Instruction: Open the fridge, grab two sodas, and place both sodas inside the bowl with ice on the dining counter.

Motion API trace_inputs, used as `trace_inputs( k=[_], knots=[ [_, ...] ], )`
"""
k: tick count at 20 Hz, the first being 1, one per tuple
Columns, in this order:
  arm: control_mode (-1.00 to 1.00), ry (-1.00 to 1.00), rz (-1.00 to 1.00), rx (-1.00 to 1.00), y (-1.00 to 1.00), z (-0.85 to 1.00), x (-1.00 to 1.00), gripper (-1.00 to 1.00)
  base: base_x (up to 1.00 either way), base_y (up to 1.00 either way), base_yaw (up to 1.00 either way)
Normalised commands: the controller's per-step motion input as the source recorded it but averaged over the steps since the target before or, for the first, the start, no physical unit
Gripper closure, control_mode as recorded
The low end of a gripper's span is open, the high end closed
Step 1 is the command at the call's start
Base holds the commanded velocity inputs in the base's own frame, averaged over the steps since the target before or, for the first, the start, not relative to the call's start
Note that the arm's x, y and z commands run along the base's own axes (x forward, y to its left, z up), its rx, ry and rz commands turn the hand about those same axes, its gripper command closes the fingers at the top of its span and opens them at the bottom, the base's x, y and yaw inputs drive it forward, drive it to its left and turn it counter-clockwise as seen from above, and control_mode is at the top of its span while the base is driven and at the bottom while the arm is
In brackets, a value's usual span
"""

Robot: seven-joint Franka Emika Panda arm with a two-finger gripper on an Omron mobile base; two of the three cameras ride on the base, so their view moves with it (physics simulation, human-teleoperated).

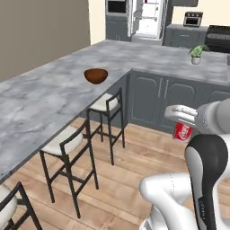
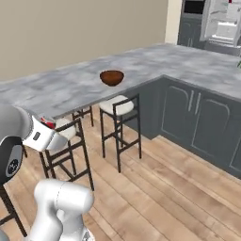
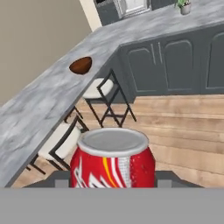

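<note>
A red soda [image 3: 113, 162] with a silvery top sits between my fingertips, and my gripper [image 3: 113, 180] is shut on it. From the left base view the soda [image 1: 183, 132] hangs under the gripper [image 1: 181, 122] above the wooden floor, short of the counter. The dark brown bowl [image 1: 95, 75] rests on the marble dining counter [image 1: 40, 103], to the left of the can and farther away. The bowl [image 3: 81, 65] lies up and left in the hand view. The fridge [image 1: 146, 18] stands far back with its doors open and white shelves showing.
Three bar stools [image 1: 107, 105] [image 1: 67, 141] [image 1: 6, 202] line the counter's near side over the wooden floor. Grey cabinets [image 1: 175, 96] run under the right branch of the counter, where a potted plant [image 1: 196, 53] stands. A toaster oven [image 1: 193, 19] sits at the back.
</note>
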Motion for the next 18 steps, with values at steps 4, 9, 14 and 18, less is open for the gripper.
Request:
trace_inputs(
  k=[4, 9, 14, 18],
  knots=[
    [1.00, 0.00, 0.00, 0.00, 0.00, 0.00, 0.00, 1.00, 0.97, -0.49, 0.41],
    [1.00, 0.00, 0.00, 0.00, 0.00, 0.00, 0.00, 1.00, 0.93, -0.56, 0.39],
    [1.00, 0.00, 0.00, 0.00, 0.00, 0.00, 0.00, 1.00, 0.90, -0.53, 0.40],
    [1.00, 0.00, 0.00, 0.00, 0.00, 0.00, 0.00, 1.00, 0.83, -0.51, 0.41]
  ],
)
